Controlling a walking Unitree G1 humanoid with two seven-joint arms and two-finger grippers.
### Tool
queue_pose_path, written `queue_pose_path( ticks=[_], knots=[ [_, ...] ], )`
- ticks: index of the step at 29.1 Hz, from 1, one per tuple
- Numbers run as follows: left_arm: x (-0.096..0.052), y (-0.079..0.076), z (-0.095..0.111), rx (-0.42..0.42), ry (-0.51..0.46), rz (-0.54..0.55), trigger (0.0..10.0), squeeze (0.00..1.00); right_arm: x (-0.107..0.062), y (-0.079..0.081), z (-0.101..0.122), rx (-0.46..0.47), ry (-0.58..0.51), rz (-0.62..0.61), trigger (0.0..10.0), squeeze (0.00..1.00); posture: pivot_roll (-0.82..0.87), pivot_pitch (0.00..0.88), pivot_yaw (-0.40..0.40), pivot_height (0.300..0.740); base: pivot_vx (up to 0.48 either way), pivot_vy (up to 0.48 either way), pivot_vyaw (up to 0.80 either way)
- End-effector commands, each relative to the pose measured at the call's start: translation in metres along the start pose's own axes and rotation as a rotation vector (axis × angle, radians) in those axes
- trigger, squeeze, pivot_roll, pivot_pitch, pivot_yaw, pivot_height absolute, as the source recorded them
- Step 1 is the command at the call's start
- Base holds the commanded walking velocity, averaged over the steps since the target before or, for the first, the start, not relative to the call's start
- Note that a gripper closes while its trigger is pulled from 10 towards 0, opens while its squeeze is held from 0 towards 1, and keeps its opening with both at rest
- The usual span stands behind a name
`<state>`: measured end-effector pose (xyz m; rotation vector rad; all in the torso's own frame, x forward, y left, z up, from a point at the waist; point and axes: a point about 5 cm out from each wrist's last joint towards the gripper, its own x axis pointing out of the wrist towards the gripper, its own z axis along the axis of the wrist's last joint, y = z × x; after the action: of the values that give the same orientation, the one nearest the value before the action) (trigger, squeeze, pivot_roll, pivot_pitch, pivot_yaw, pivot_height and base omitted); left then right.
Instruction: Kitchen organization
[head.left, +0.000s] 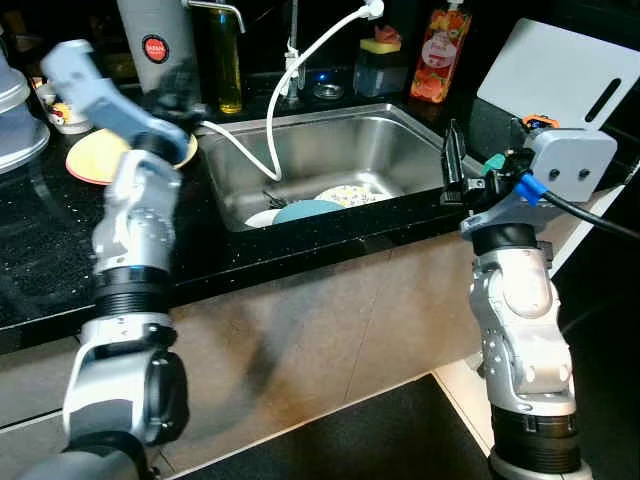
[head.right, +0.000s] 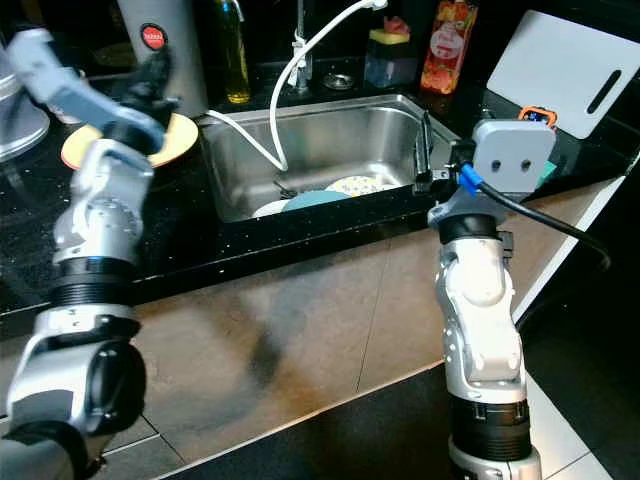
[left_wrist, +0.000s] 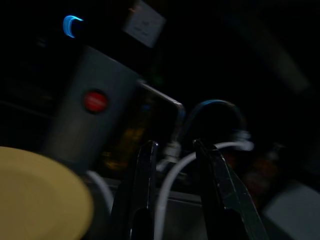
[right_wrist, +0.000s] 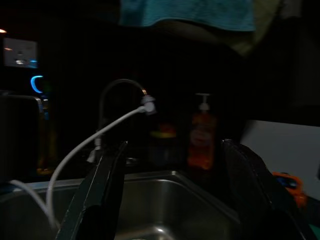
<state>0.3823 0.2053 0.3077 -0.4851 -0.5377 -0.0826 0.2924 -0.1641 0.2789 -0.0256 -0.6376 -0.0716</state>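
- While both arms are raised over the worktop (head.left: 60, 270), neither tool holds anything, so I judge this a moment of reaching or of drawing clear, not of carrying.
- Taking the sink (head.left: 330, 150) as landmark: plates (head.left: 315, 205) lie in its basin at the near wall, a blue one, a speckled one and a white edge, overlapping.
- A white hose (head.left: 300, 70) runs from the tap behind the sink down into the basin.
- A yellow plate (head.right: 172, 140) lies on the worktop just beside the sink's left rim, near a grey canister (head.left: 158, 45).
- The left tool (left_wrist: 175, 165) hovers above the worktop by that yellow plate, at the sink's left rear corner, its fingers a little apart and gripping nothing.
- The right tool (head.left: 453, 165) stands at the sink's right rim, fingers spread wide in the right wrist view, empty.
- A soap bottle (head.left: 440, 55) and a sponge holder (head.left: 378, 62) stand behind the sink; a white cutting board (head.left: 560, 75) leans to its right.
- The scene fits either plates waiting in the basin to be lifted out, or plates set there on purpose.
- Any grasp in the basin calls for a steep descent past the hose and a pinch on a thin, slippery rim.
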Motion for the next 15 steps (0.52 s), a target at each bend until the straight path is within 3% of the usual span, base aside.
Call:
queue_pose_path(
  ticks=[1,6,10,11,15],
  knots=[
    [-0.005,0.009,-0.006,0.040,0.029,0.046,10.0,0.00,0.000,-0.001,-0.004,0.003,0.023,0.001,10.0,0.00,-0.10,0.000,-0.014,0.740,0.000,0.000,0.00],
    [-0.006,0.032,-0.012,0.001,0.078,0.219,10.0,0.00,0.000,0.000,-0.003,0.002,0.021,0.006,10.0,0.00,-0.10,0.000,-0.015,0.740,0.000,0.000,0.00],
    [-0.006,0.040,-0.014,0.001,0.097,0.281,10.0,0.00,0.000,-0.001,-0.003,0.000,0.021,0.005,10.0,0.00,-0.11,0.000,-0.013,0.740,0.000,0.000,0.00],
    [-0.007,0.049,-0.015,-0.008,0.106,0.346,10.0,0.00,0.000,-0.001,-0.003,-0.002,0.019,0.004,10.0,0.00,-0.11,0.000,-0.011,0.740,0.000,0.000,0.00],
    [-0.008,0.054,-0.016,-0.027,0.115,0.390,10.0,0.00,0.000,-0.002,-0.002,-0.003,0.018,0.003,10.0,0.00,-0.11,0.000,-0.013,0.740,0.000,0.000,0.00]
  ],
)
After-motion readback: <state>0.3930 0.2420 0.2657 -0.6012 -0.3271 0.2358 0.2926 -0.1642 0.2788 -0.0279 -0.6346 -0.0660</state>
